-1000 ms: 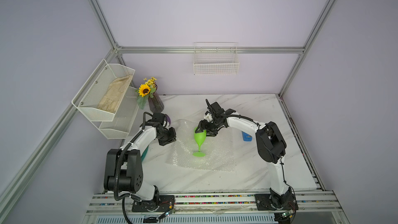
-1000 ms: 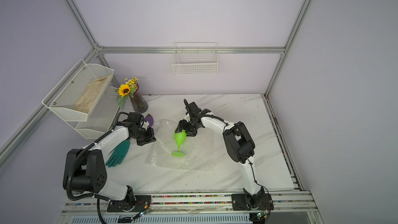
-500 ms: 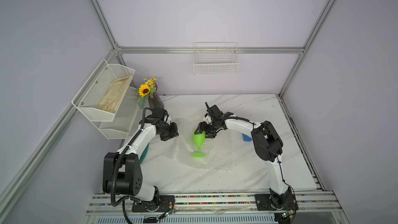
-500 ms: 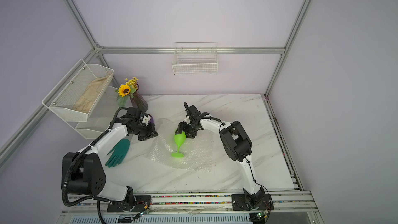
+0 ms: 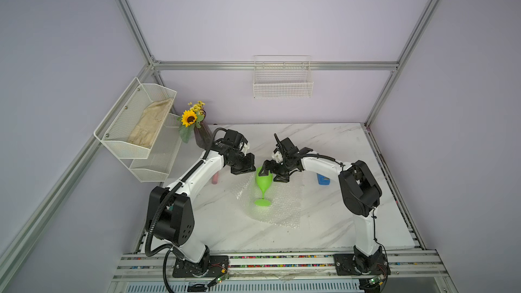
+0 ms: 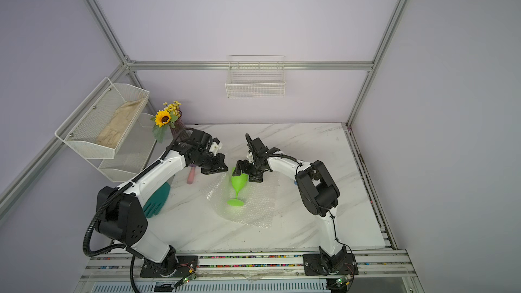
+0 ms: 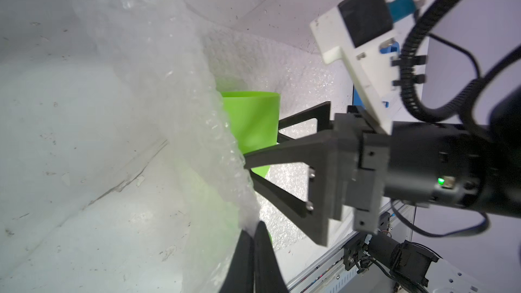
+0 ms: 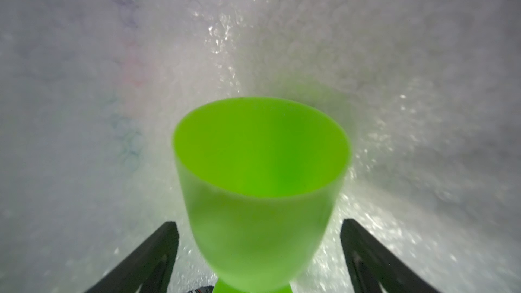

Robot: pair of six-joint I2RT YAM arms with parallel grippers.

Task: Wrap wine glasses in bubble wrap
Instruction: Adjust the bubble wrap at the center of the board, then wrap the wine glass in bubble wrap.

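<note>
The marble tabletop (image 5: 324,221) carries the bubble wrap (image 5: 282,207), a crinkled clear sheet spread over its centre. The sheet's edge at about 10 o'clock is lifted off the marble into a standing flap.

The left gripper (image 7: 253,229) holds that flap. Its jaws are pressed together on the film's edge, and the left wrist view shows the film rising from between them. The right gripper (image 5: 272,173) reaches in from 3 o'clock with jaws spread to either side of the bowl. The right wrist view shows a gap on each side, so it grips nothing.

The lime-green goblet (image 5: 264,183) lies on its side near the middle of the sheet. Its foot is on the bubbles and the raised flap is just beside its bowl at 9 o'clock.

The main danger I see is a roll, since nothing steadies the goblet.
- Drawing the flap across could roll the goblet towards 3 o'clock.
- Lifting more sheet could shift the goblet.
- A spread right finger could clip the bowl on its way out.
- The thin film might slip from the left pinch and fall flat.

The purple vase (image 5: 201,136) at 10 o'clock stands well apart.
</note>
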